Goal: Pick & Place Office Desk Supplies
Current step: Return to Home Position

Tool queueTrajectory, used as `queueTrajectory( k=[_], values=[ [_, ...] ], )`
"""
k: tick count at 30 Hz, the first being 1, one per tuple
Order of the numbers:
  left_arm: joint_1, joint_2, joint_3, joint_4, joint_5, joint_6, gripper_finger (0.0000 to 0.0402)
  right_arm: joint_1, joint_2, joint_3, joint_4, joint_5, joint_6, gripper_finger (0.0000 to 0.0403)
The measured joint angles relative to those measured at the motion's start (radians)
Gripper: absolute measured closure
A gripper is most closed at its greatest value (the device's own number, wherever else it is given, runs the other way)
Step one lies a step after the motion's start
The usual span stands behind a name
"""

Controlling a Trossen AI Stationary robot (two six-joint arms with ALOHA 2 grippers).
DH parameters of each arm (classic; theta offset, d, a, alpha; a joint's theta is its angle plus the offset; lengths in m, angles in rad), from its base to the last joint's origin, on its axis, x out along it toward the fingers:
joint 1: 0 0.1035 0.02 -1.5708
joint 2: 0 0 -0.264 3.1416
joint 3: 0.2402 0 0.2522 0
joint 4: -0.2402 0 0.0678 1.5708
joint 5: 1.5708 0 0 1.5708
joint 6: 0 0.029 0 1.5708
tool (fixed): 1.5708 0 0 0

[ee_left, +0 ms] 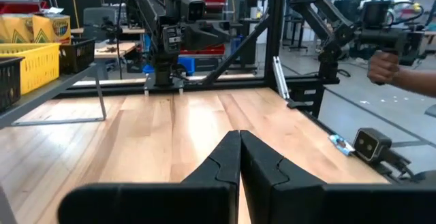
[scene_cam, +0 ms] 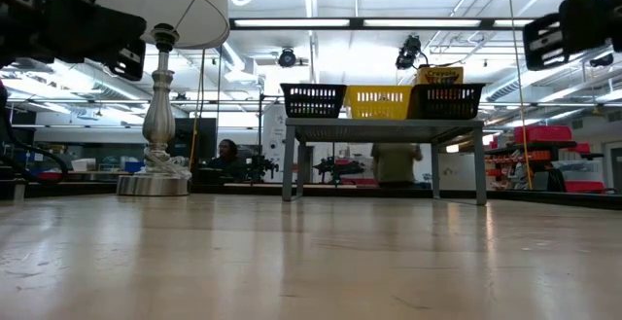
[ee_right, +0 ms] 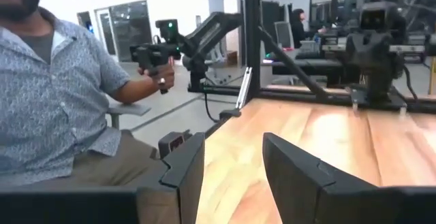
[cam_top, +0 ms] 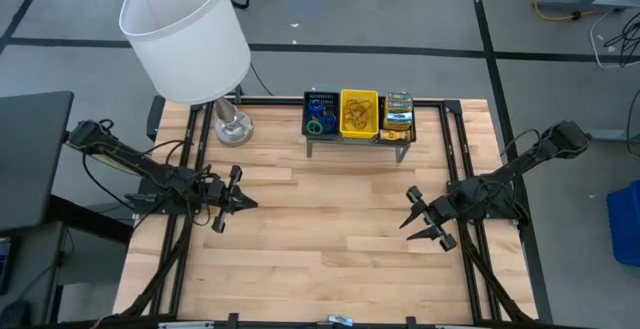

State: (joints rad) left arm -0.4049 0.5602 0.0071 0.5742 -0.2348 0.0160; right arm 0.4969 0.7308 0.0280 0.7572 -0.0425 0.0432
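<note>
1. Jaws of the left gripper (ee_left: 240,157) are pressed together with nothing between them. The left wrist view shows this plainly; from above it is harder to judge.
2. Jaws of the right gripper (ee_right: 231,159) stand apart and hold nothing, as its own wrist view shows.
3. In the high view both grippers hang over the table (cam_top: 330,259), well in front of the shelf (cam_top: 357,142). One is off to each side, and their tips point toward each other.
4. On the shelf three bins stand in a row, touching: loop bin (cam_top: 320,114), yellow bin (cam_top: 359,114) and crayon bin (cam_top: 399,117).
5. Only the high view looks into the bins. Blue and green loops (cam_top: 317,125) lie in the loop bin and crayon boxes (cam_top: 399,121) fill the crayon bin. I cannot tell what lies in the yellow bin.
6. The low view shows the bin walls, and only the crayon boxes rise above a rim.
7. The lamp (cam_top: 185,34) stands beside the shelf, on the loop bin's side.
8. The right wrist view shows a seated person (ee_right: 61,94) beyond the table edge, holding a handle.
</note>
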Motion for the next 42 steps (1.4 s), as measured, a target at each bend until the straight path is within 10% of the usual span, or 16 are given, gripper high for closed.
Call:
queueTrajectory(
  k=[16, 29, 42],
  values=[
    [0.001, 0.000, 0.000, -0.049, -0.039, 0.018, 0.0393, -0.120, -0.271, -0.020, -0.283, 0.138, -0.092, 0.0245],
    [0.001, 0.000, 0.000, -0.047, -0.055, 0.013, 0.0393, -0.488, -0.516, -0.020, -0.587, -0.087, -0.145, 0.0245],
    [0.001, 0.000, 0.000, 0.003, -0.053, -0.005, 0.0393, -0.521, -0.726, -0.020, -0.724, -0.123, -0.155, 0.0245]
  ],
)
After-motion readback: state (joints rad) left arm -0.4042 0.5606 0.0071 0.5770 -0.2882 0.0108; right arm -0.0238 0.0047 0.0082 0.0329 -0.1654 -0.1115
